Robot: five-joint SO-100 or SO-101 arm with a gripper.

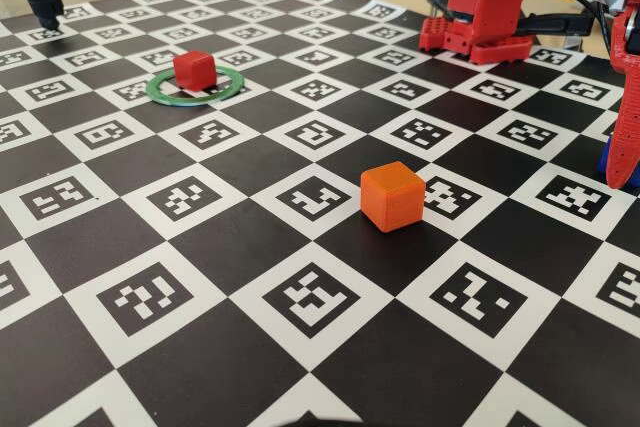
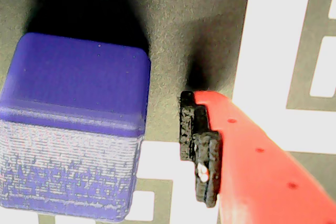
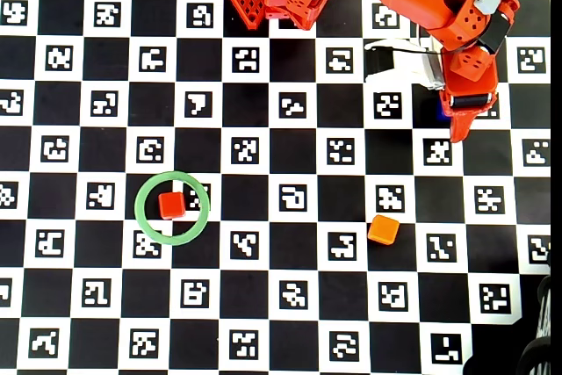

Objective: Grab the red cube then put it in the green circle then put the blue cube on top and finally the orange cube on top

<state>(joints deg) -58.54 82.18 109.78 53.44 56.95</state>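
My gripper (image 2: 173, 145) hangs low over the blue cube (image 2: 73, 129), one padded finger (image 2: 202, 166) just beside its right face with a gap; the other finger is out of view, so probably open, holding nothing. I should straddle it squarely before closing. The red cube (image 3: 172, 205) already sits inside the green circle (image 3: 140, 217) (the orange cube (image 3: 383, 229) waits apart).

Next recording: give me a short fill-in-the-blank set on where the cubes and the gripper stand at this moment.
1. The red cube lies inside the green ____.
2. The cube right beside the gripper's finger in the wrist view is ____.
3. The orange cube sits alone on the checkerboard, with ____ stacked on it.
4. On top of the red cube there is ____ so far.

Missing words: circle; blue; nothing; nothing
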